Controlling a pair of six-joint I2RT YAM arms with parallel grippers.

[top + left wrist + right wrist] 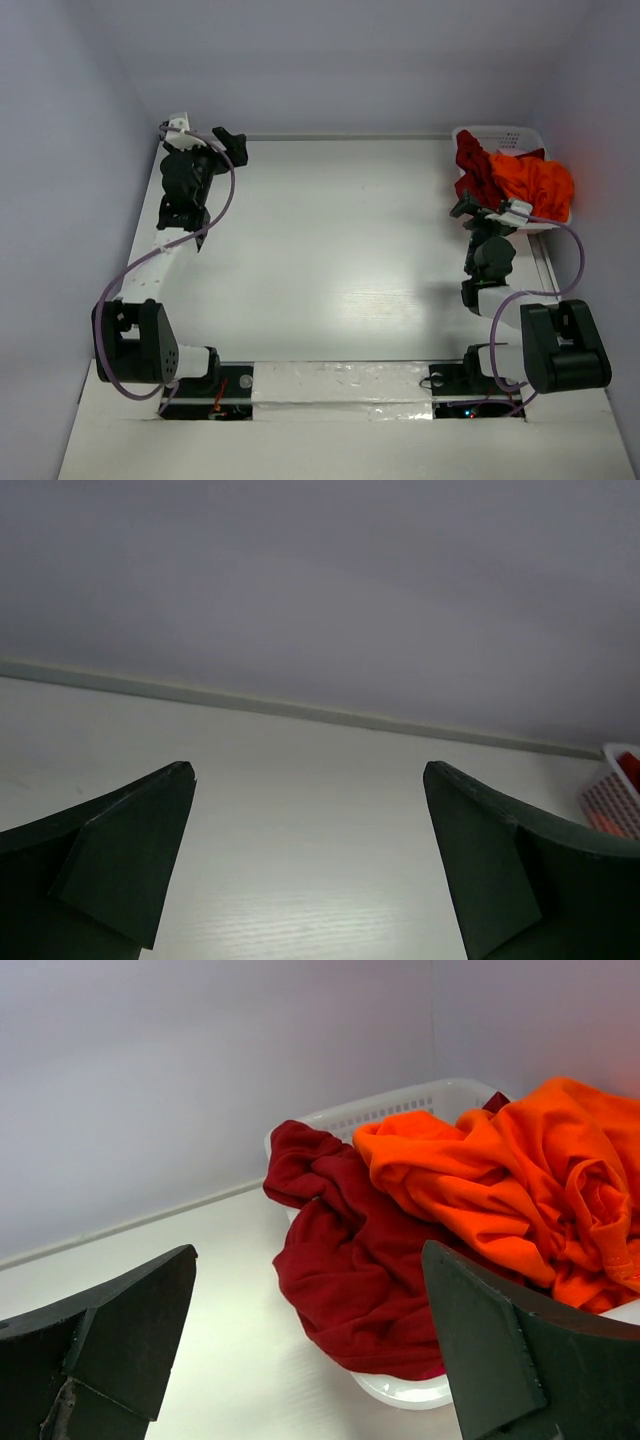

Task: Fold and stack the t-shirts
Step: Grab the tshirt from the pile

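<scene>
While draped over basket [495, 131] rim — t-shirts [530, 182] (far-right corner)

The left arm [160, 262] stretches well forward from its base. At the far end its wrist stays roughly in line with the arm, so the left gripper [228, 143] points forward, with its jaws spread wide and nothing between them. The right arm [490, 270] is folded more tightly, its forearm rising just ahead of its base. The right gripper [465, 208] faces away from the base, its fingers [120, 1340] just as wide apart and holding nothing.
</scene>
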